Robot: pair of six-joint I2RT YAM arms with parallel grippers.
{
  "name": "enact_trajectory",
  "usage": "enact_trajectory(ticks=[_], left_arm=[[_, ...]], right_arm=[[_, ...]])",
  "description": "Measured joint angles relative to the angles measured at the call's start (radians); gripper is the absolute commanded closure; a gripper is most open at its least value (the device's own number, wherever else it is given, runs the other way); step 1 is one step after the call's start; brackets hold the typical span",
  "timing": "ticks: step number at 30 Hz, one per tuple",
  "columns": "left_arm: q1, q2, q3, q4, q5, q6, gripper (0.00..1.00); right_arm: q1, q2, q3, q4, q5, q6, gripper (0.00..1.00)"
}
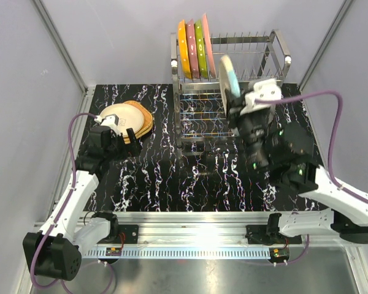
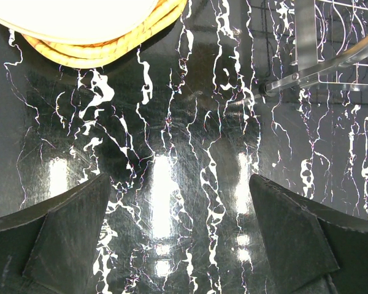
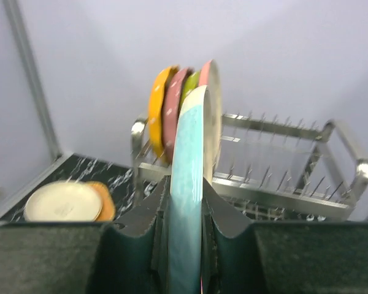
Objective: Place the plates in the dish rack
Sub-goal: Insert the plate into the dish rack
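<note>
Right claw [image 3: 185,208] is pinching light blue plate [image 3: 190,141] upright; dish rack [image 3: 294,195] lying beyond, frame right, four plates in its prongs [image 3: 276,177] at the left end; left claw [image 2: 178,229] hanging spread.

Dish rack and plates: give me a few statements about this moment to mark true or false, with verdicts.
1. The right end effector grips a light blue plate standing on edge. True.
2. The dish rack holds no plates yet. False: four plates stand upright at the left end of its upper tier.
3. The left end effector is open and holds nothing. True.
4. The stack of plates lies to the right of the dish rack. False: it lies to the rack's left, near the left end effector.
</note>
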Motion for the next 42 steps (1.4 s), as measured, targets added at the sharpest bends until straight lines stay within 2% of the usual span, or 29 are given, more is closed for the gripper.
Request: enact_trajectory(ticks=[5,10,17,30,42], left_arm=[[0.000,0.000,0.000,0.000,0.000,0.000,0.01],[0.000,0.000,0.000,0.000,0.001,0.000,0.01],[-0.005,0.000,0.000,0.000,0.005,0.000,0.01],[-0.015,0.000,0.000,0.000,0.006,0.000,0.01],[-0.018,0.003,-0.002,0.000,0.010,0.000,0.01]], right_arm=[[-0.181,0.103,0.196,-0.043,-0.078,0.002,1.00],[-0.347,0.228,0.420,-0.163,-0.190,0.061,1.00],[-0.496,0.395,0.655,-0.297,-0.336,0.145,1.00],[-0.690,0.610,0.811,-0.415,-0.592,0.299,1.00],[-0.783,0.724,0.912,-0.434,-0.674,0.365,1.00]])
